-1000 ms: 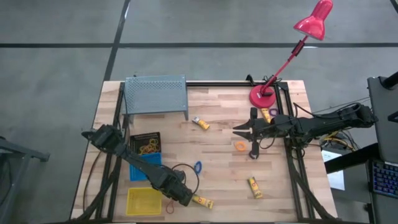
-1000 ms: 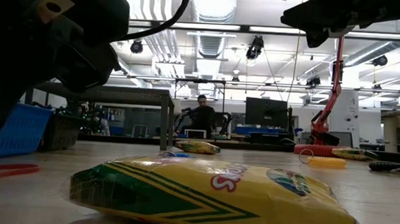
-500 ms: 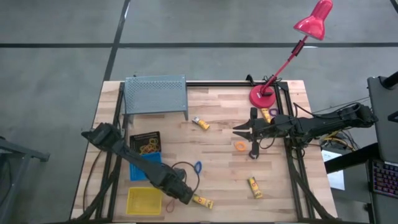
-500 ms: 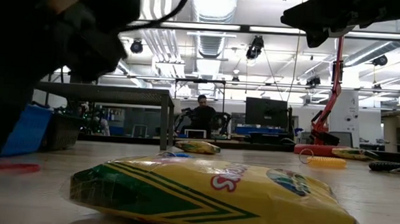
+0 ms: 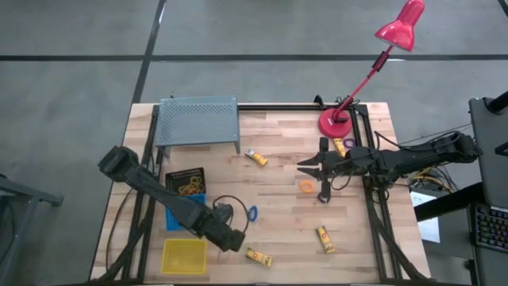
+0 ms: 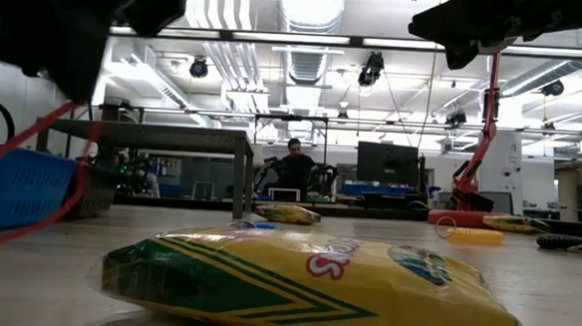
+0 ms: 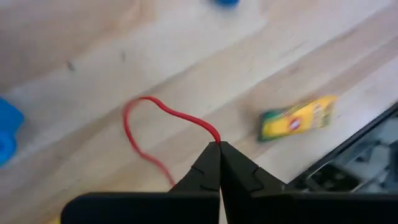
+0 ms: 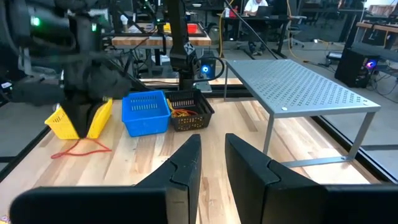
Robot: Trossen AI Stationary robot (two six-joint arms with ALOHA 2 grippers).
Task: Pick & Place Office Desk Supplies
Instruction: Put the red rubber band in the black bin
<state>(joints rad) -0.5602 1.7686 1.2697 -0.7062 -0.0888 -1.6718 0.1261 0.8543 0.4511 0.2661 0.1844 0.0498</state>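
You're working in a robotics lab: exposed ceiling ducts [image 6: 309,9], rows of workbenches [image 8: 146,42] with monitors [image 6: 387,164], and a person [image 6: 293,166] seated at a desk beyond your table [image 5: 278,199].

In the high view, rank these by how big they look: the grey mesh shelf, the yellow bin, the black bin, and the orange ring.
1. Grey mesh shelf, clearly the largest.
2. and 3. Black bin and yellow bin: they look about alike, and the left arm hides part of the black one, so I won't rank them.
4. Orange ring, by far the smallest.
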